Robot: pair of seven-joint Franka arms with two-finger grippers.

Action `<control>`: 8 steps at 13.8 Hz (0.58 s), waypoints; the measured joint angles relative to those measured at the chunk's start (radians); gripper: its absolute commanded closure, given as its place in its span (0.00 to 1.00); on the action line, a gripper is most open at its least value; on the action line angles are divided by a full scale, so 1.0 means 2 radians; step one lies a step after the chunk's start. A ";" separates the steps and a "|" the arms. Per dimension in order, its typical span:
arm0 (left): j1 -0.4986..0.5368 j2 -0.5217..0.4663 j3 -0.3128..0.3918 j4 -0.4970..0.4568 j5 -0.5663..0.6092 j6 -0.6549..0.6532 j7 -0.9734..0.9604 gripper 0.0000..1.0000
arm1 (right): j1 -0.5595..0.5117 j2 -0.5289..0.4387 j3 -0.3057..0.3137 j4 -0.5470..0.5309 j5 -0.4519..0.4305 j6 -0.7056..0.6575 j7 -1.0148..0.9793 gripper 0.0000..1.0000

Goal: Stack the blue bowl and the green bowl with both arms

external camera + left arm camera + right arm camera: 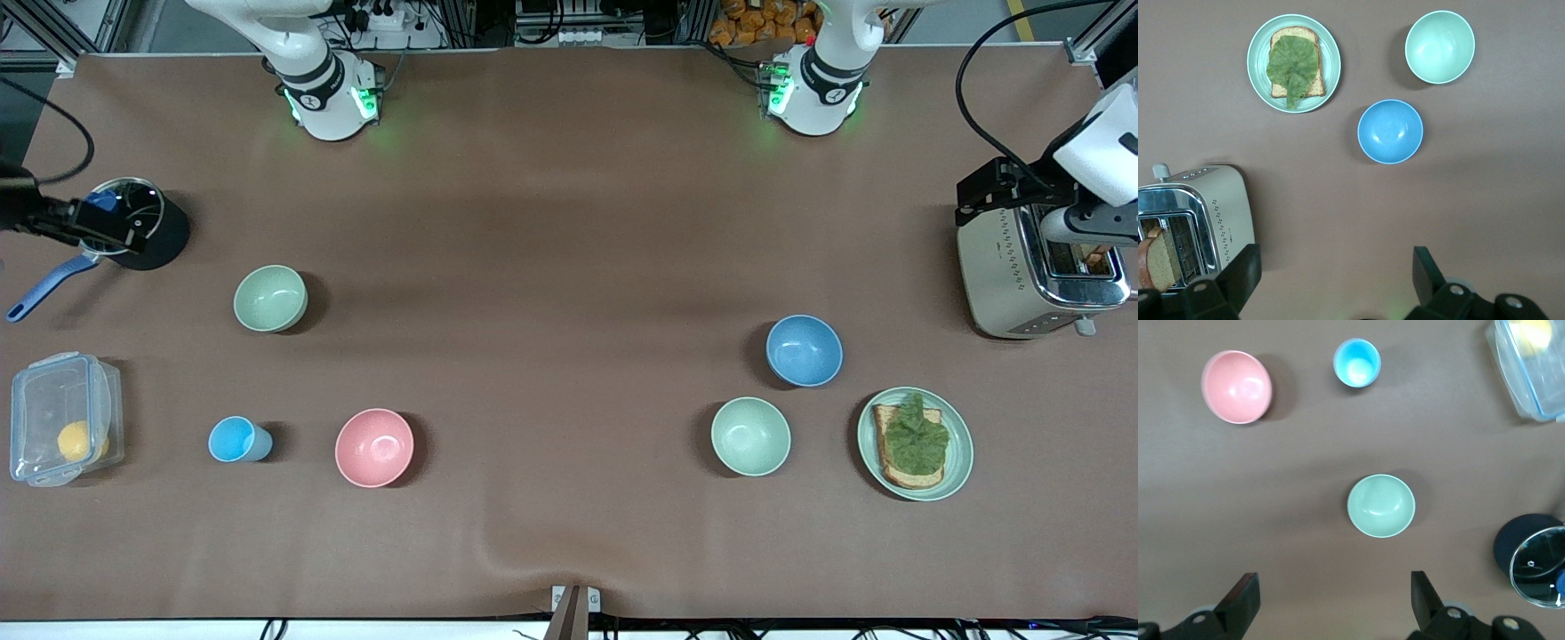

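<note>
My left gripper (1333, 273) hangs over the toaster (996, 267) with fingers spread and empty. My right gripper (1331, 600), likewise released, is over what looks like a lidded black pot (164, 240). The blue bowl (804, 351) sits upright toward the left arm's end, and the green bowl (270, 299) toward the right arm's, well apart.

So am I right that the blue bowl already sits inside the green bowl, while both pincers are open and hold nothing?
Not quite: the blue bowl stands alone on the table, toward the left arm's end, far from the green bowl at the right arm's end, as the front view shows. The rest holds: the left pincer and the right pincer are open and hold nothing.
</note>
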 measured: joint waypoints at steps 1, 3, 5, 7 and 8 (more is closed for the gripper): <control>0.000 0.002 -0.001 0.000 0.000 0.000 0.000 0.00 | -0.008 0.002 -0.001 -0.020 0.000 0.015 -0.002 0.00; -0.001 0.008 -0.002 -0.003 0.000 0.000 0.000 0.00 | -0.013 0.003 -0.001 -0.060 -0.001 0.047 -0.009 0.00; -0.001 0.018 -0.002 -0.008 0.000 -0.001 0.000 0.00 | -0.015 0.003 -0.001 -0.106 -0.002 0.087 -0.045 0.00; 0.002 0.039 -0.001 -0.014 0.000 -0.001 0.000 0.00 | -0.026 0.003 -0.002 -0.155 -0.003 0.132 -0.080 0.00; 0.008 0.054 0.000 -0.016 0.000 0.000 0.000 0.00 | -0.031 0.003 -0.002 -0.177 -0.003 0.150 -0.087 0.00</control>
